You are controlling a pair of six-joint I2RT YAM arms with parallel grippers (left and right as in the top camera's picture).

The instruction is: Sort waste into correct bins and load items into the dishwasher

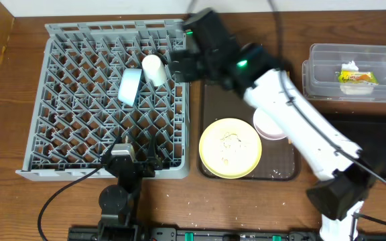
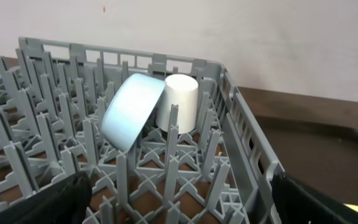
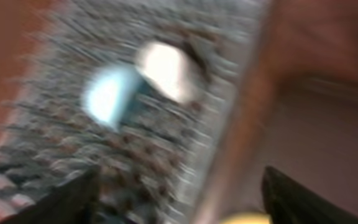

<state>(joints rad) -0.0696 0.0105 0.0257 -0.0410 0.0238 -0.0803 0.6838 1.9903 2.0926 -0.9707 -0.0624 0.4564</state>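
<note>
The grey dish rack [image 1: 79,134] fills the left of the table. A white cup [image 1: 155,69] and a light blue bowl [image 1: 130,86] on its edge stand in the rack's back right part, touching. My right gripper [image 1: 179,67] is open and empty just right of the cup, over the rack's right rim. Its wrist view is blurred, with the cup [image 3: 166,68] and bowl [image 3: 110,96] ahead of the open fingers [image 3: 179,199]. My left gripper [image 2: 179,205] is open and empty over the rack's front edge, facing the bowl [image 2: 132,111] and cup [image 2: 178,102]. The chopsticks are mostly hidden by my right arm.
The yellow plate [image 1: 230,147], with a few rice grains, lies on the dark brown tray [image 1: 210,100]. The pink bowl [image 1: 270,128] beside it is partly hidden by my right arm. The clear tub [image 1: 327,57] at the back right holds the wrapper [image 1: 357,77]. The black tray [image 1: 380,144] lies at the right.
</note>
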